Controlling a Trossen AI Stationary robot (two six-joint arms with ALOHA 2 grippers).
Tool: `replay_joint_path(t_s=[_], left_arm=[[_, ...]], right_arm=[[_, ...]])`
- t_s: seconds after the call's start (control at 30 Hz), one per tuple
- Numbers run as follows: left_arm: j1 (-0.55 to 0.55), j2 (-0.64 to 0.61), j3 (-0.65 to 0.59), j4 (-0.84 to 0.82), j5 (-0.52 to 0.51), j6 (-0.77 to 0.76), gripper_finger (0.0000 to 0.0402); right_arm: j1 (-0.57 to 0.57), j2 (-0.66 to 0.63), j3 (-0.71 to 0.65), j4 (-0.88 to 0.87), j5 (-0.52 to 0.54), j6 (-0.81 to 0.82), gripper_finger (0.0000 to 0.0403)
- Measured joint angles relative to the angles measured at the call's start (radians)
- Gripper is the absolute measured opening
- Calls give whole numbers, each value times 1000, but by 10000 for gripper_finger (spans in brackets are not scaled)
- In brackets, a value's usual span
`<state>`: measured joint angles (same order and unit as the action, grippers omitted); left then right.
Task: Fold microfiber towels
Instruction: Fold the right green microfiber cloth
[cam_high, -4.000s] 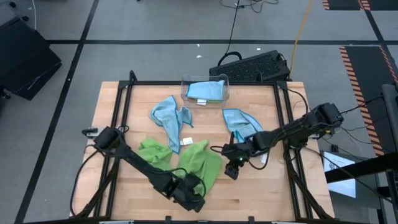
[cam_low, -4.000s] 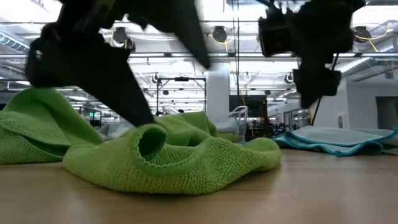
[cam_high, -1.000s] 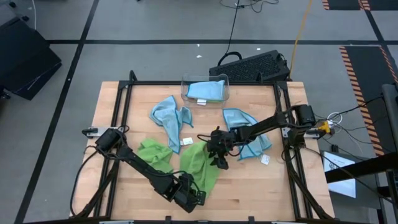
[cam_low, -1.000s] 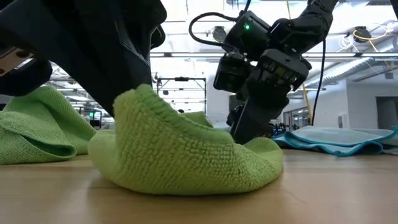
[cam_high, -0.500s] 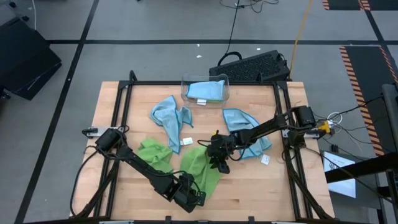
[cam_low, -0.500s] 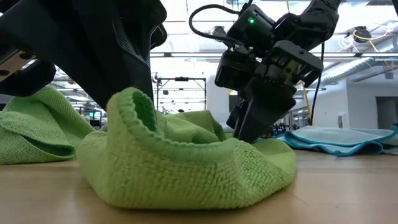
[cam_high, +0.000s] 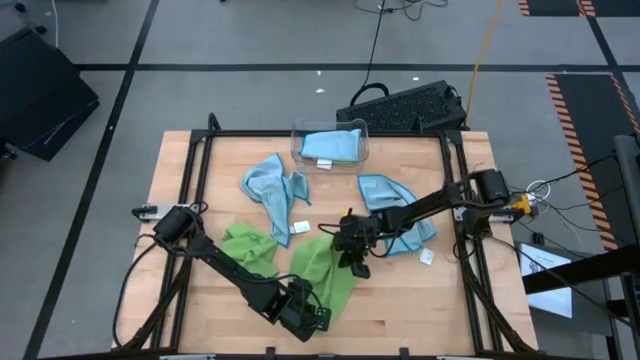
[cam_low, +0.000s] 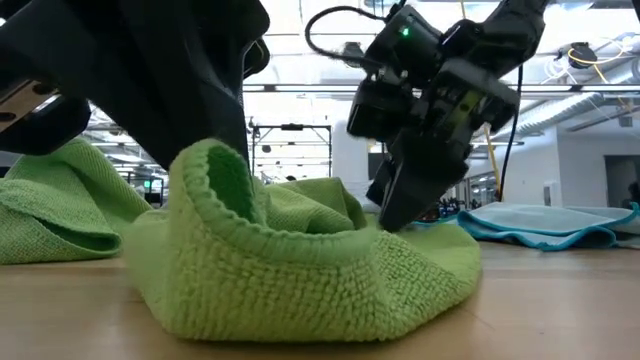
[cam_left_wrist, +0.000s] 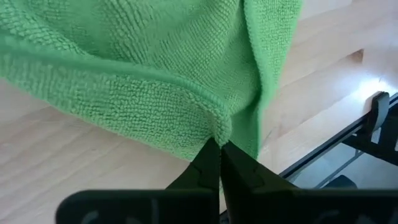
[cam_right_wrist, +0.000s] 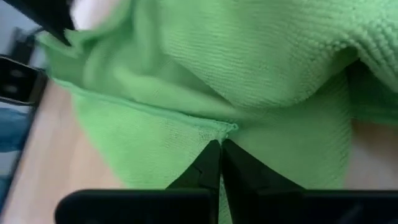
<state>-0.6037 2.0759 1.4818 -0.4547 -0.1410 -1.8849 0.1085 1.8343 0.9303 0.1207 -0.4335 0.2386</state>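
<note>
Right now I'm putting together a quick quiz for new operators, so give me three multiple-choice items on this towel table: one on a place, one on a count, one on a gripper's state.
1. Where does the clear bin stand?
A. At the table's far edge
B. At the near edge, between the arms
C. On the floor

2. How many green towels show on the table?
A. One
B. Two
C. Four

3. What is the right gripper doing?
A. Open above a blue towel
B. Shut on the edge of the green towel
C. Parked off the table

Answers:
1 A: the high view puts the bin at the far edge, a blue towel inside it.
2 B: one crumpled green towel lies on the left, and the other is between the grippers.
3 B: the right wrist view shows its fingers pinched together on the green hem; the left gripper pinches the same towel.
</note>
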Motion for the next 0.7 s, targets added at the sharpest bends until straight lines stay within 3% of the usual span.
replay_joint_path(t_s=[0.4,0.6,0.7], left_arm=[[16,-82,1,-78,-51,61,5],[28,-89,0,-81,-46,59,34],[42,-89,0,2,1,102,63]], right_arm=[[25,-236,0,-142,12,11,2],[76,-353,0,-256,101,25,1],[107,-382,0,-317,121,42,1]])
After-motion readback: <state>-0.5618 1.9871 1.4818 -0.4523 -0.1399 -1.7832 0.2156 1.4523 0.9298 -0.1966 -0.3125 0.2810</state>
